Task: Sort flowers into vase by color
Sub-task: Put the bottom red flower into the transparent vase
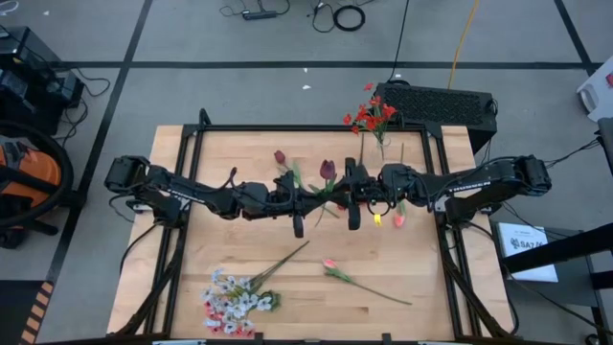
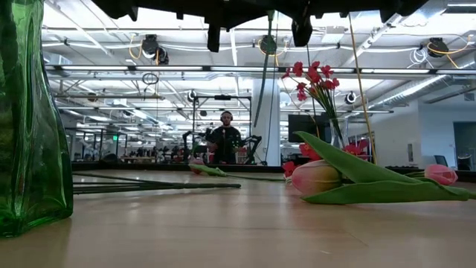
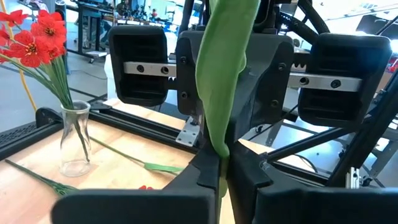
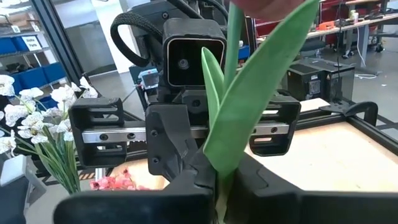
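An orange vacuum (image 1: 24, 182) and black box (image 1: 436, 101) flank the table (image 1: 239, 153).

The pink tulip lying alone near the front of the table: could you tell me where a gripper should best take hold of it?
Probably mid-stem. The pink tulip lies flat, its thin stem running bare towards the right front, away from the white and pink bunch. Come straight down with the fingers across the stem; the bud looks soft and the stem leaves clear wood either side.
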Controlling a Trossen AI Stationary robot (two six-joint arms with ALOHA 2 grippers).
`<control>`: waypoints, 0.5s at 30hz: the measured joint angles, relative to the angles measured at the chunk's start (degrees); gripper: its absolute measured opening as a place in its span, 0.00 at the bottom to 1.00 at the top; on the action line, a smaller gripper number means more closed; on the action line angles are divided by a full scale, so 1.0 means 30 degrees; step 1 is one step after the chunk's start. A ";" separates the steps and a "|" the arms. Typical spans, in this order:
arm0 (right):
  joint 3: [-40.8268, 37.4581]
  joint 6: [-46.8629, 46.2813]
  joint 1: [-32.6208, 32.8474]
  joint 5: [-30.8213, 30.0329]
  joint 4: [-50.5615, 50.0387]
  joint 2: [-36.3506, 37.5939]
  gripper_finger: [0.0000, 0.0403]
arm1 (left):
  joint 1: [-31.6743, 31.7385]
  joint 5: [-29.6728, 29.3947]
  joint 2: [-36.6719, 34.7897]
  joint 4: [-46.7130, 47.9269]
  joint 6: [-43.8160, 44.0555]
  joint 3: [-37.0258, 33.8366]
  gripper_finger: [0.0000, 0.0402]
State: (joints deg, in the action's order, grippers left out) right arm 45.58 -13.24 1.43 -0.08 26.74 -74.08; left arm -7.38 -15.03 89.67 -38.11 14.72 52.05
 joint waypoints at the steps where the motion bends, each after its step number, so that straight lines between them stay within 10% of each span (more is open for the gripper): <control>1: 0.0000 0.0022 0.0000 0.0000 -0.0007 0.0000 0.01 | 0.0000 0.0000 0.0000 -0.0002 0.0007 0.0000 0.08; 15: 0.0015 0.0996 -0.0298 -0.2938 -0.6011 0.4019 0.01 | -0.0080 0.0119 -0.1150 0.0312 0.0000 0.0000 0.25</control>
State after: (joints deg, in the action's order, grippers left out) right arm 45.63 -10.25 0.54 -8.89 8.71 -62.03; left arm -7.62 -14.67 86.22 -37.17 14.72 52.05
